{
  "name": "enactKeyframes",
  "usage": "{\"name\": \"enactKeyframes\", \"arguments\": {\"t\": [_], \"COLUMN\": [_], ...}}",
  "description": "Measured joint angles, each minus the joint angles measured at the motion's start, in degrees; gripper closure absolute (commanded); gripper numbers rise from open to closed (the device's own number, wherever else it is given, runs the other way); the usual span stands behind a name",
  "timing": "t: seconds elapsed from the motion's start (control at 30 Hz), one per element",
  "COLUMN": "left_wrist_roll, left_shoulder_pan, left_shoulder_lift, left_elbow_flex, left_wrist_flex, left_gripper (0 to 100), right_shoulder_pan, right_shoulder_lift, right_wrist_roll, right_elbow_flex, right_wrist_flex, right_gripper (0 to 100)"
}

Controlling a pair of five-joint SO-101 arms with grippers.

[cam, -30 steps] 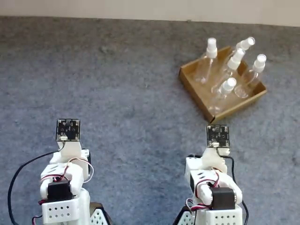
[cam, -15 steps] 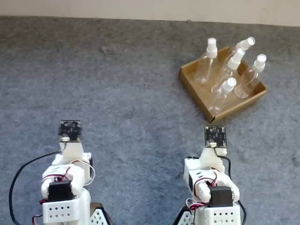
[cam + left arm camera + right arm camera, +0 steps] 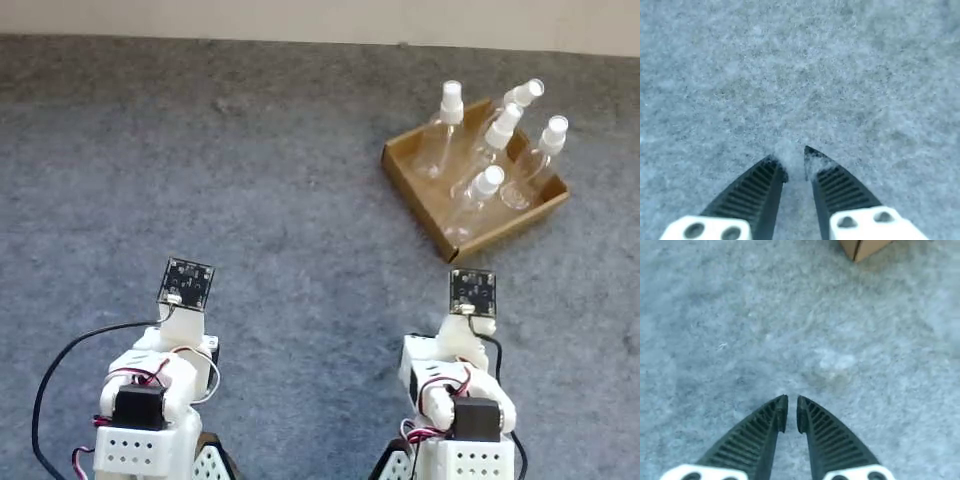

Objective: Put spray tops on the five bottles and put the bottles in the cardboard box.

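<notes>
Near the desk's (image 3: 300, 200) front edge, left of centre, the left arm (image 3: 150, 400) sits folded back. Its wrist view shows the left tool (image 3: 792, 159) shut over bare grey covering, with nothing held.

Right of centre along the same front edge is the right arm (image 3: 458, 400). The right tool (image 3: 791, 410) has its tips all but meeting and is empty. One corner of the cardboard box (image 3: 862, 247) lies ahead of it, well apart.

The cardboard box (image 3: 405, 178) sits toward the far right corner of the desk. All five bottles (image 3: 470, 205) are inside, each with a white spray top (image 3: 452, 98), and they lean at different angles. One top (image 3: 530, 90) pokes out past the far rim.

The work looks finished, so what remains is probably only settling both arms at rest. Doing that well means keeping both tools close to the front edge, well away from the box. A knock to its wall could tip out the bottle leaning over the rim.
</notes>
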Motion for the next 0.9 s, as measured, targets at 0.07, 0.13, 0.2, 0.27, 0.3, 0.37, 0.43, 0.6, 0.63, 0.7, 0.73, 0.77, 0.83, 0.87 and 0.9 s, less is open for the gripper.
{"name": "enactKeyframes", "arguments": {"t": [0.07,0.13,0.2,0.27,0.3,0.37,0.43,0.6,0.63,0.7,0.73,0.77,0.83,0.87,0.9], "left_wrist_roll": [0.0,0.0,0.0,0.0,0.0,0.0,0.0,0.0,0.0,0.0,0.0,0.0,0.0,0.0,0.0], "left_shoulder_pan": [0.0,0.0,0.0,0.0,0.0,0.0,0.0,0.0,0.0,0.0,0.0,0.0,0.0,0.0,0.0], "left_shoulder_lift": [0.0,0.0,0.0,0.0,0.0,0.0,0.0,0.0,0.0,0.0,0.0,0.0,0.0,0.0,0.0], "left_elbow_flex": [0.0,0.0,0.0,0.0,0.0,0.0,0.0,0.0,0.0,0.0,0.0,0.0,0.0,0.0,0.0], "left_wrist_flex": [0.0,0.0,0.0,0.0,0.0,0.0,0.0,0.0,0.0,0.0,0.0,0.0,0.0,0.0,0.0], "left_gripper": [99,99,99,99,99,99,99,99,99,99,99,99,99,99,99], "right_shoulder_pan": [0.35,0.44,0.44,0.62,0.7,0.7,0.7,0.7,0.7,0.7,0.7,0.7,0.7,0.7,0.7], "right_shoulder_lift": [0.0,0.0,0.0,0.0,0.0,0.0,0.0,0.0,0.0,0.0,0.0,0.0,0.0,0.0,0.0], "right_wrist_roll": [0.0,0.0,0.0,0.0,0.0,0.0,0.0,0.0,0.0,0.0,0.0,0.0,0.0,0.0,0.0], "right_elbow_flex": [0.0,0.0,0.0,0.0,0.0,0.0,0.0,0.0,0.0,0.0,0.0,0.0,0.0,0.0,0.0], "right_wrist_flex": [0.0,0.0,0.0,0.0,0.0,0.0,0.0,0.0,0.0,0.0,0.0,0.0,0.0,0.0,0.0], "right_gripper": [97.6,97.6,97.6,97.6,97.6,97.6,97.6,97.6,97.6,97.6,97.6,97.6,97.6,97.6,97.6]}}
